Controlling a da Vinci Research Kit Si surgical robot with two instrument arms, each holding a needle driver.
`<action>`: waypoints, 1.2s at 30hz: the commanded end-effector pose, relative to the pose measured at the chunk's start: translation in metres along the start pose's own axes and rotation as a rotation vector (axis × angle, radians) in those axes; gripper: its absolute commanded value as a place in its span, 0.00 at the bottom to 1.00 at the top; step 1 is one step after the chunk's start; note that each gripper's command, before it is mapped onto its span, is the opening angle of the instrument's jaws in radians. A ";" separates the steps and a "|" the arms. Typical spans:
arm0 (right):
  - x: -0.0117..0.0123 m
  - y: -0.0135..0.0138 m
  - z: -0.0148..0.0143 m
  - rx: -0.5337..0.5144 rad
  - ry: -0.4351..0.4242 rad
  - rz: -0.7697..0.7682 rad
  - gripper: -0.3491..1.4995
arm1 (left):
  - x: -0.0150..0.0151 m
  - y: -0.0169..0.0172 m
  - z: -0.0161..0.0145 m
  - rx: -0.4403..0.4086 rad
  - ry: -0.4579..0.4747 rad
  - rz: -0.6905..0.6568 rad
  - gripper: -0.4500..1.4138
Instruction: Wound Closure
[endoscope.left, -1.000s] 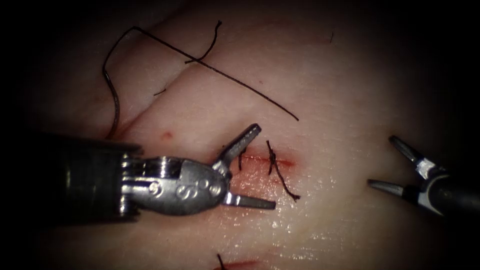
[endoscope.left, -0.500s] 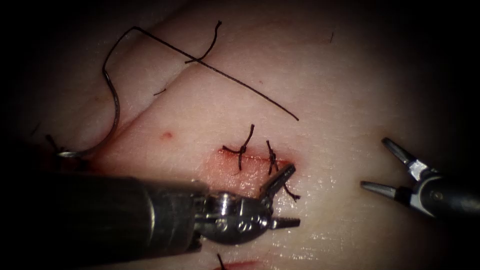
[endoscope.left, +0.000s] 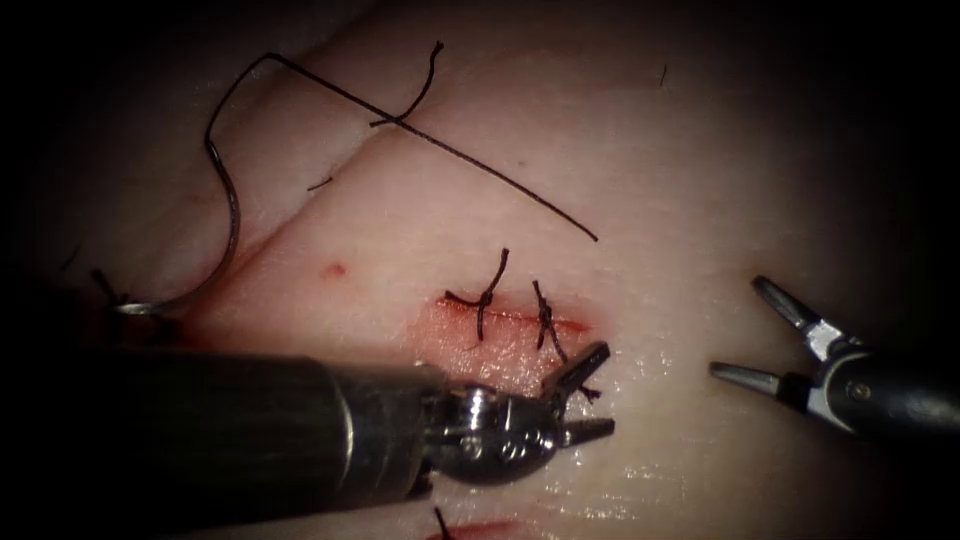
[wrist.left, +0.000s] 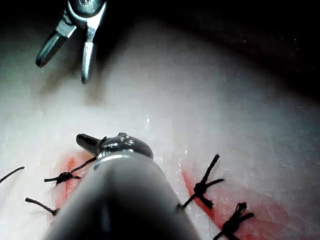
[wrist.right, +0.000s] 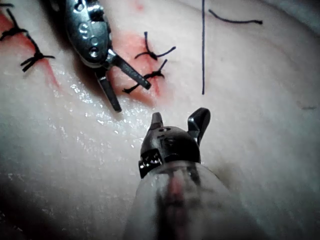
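Lying free on the tissue (endoscope.left: 700, 160) at ten o'clock from the cut (endoscope.left: 520, 320), the needle (endoscope.left: 215, 255) is nearer the left tool (endoscope.left: 592, 394), whose spread jaws hold nothing, than the right tool (endoscope.left: 745, 332), equally agape and empty.

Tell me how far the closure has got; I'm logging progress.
Done: two knotted stitches cross the cut. In hand: nothing; the left tool and right tool are open and empty. The needle lies loose on the tissue, left of the cut.
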 end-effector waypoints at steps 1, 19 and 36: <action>0.0001 -0.0001 0.0009 0.000 0.003 -0.001 0.78 | -0.0002 0.0001 0.0006 0.000 0.002 0.002 0.33; -0.0016 -0.0005 0.0044 0.303 0.331 -0.093 0.74 | -0.0029 -0.0022 -0.0019 -0.186 0.313 0.016 0.00; 0.0006 -0.0030 0.0112 0.344 0.489 -0.183 0.74 | -0.0053 -0.0032 -0.0008 -0.296 0.600 -0.011 0.00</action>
